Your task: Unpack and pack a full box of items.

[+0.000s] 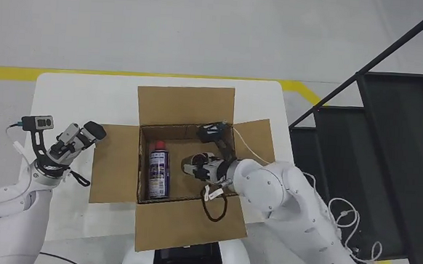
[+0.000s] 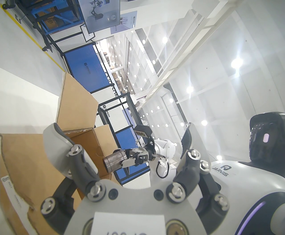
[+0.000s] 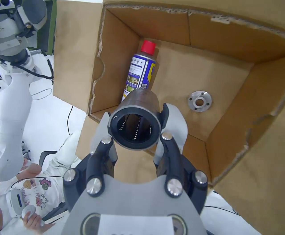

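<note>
An open cardboard box [image 1: 188, 101] stands in the middle of the white table. A spray can with a red cap [image 1: 158, 171] lies inside along its left wall, and a small round metal flange [image 3: 199, 101] rests on the box floor. My right gripper [image 1: 195, 164] hangs over the box interior, shut on a hollow metal cylinder [image 3: 135, 120] held at a slant to the right of the can [image 3: 142, 71]. Left of the box, my left gripper [image 1: 80, 140] is raised and open with nothing between its fingers [image 2: 64, 142]. The left wrist view shows the cylinder [image 2: 113, 163] beyond them.
The box flaps [image 1: 115, 162] are spread outward on all four sides. Bare table [image 1: 75, 94] lies to the left and behind the box. A black metal staircase [image 1: 386, 128] stands off the table's right side.
</note>
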